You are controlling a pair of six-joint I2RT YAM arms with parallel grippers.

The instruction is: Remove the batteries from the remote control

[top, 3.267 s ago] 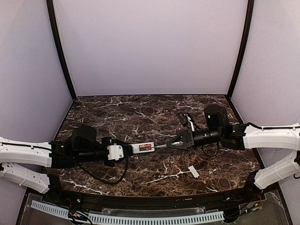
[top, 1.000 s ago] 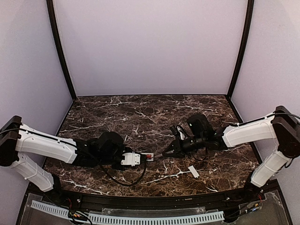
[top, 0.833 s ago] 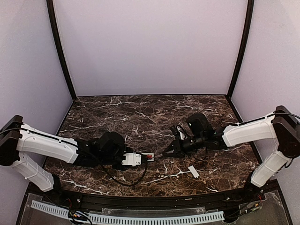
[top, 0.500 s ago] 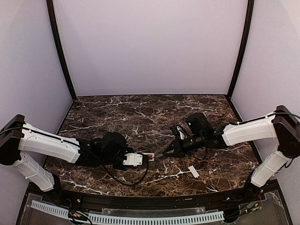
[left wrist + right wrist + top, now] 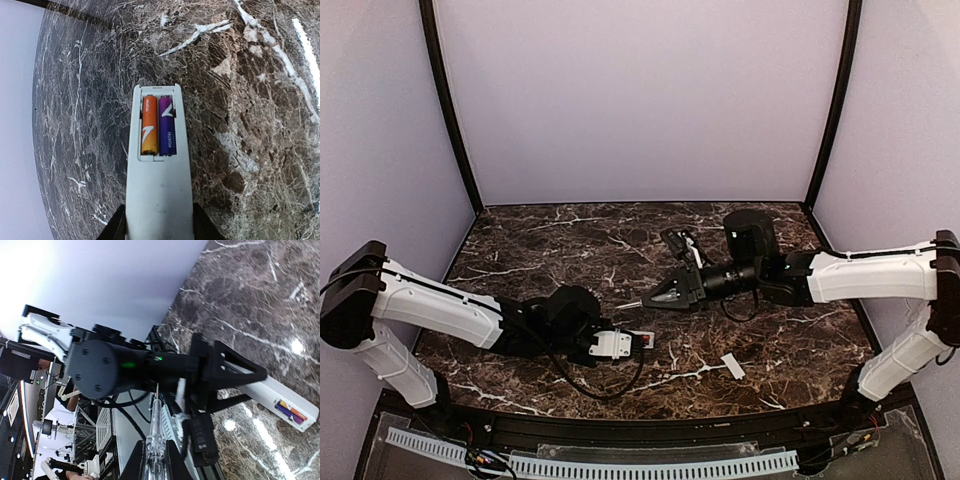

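The white remote control [image 5: 158, 190] lies back-up between my left gripper's [image 5: 159, 231] fingers, which are shut on its near end. Its open recess holds the batteries, one orange [image 5: 149, 125] and one purple [image 5: 167, 126], side by side. In the top view the left gripper [image 5: 623, 343] holds the remote control [image 5: 638, 341] low over the front of the table. My right gripper [image 5: 657, 296] hovers above and behind it, shut on a thin clear-handled tool [image 5: 156, 432]. The tool's tip is clear of the remote control [image 5: 280, 399].
A small flat white cover piece [image 5: 732, 366] lies on the marble table [image 5: 620, 240] at the front right. Lilac walls close in the back and both sides. A black rail [image 5: 640, 432] runs along the near edge.
My right gripper has lifted the tool away from the remote, up and toward the back. The left arm has carried the remote slightly right and nearer.
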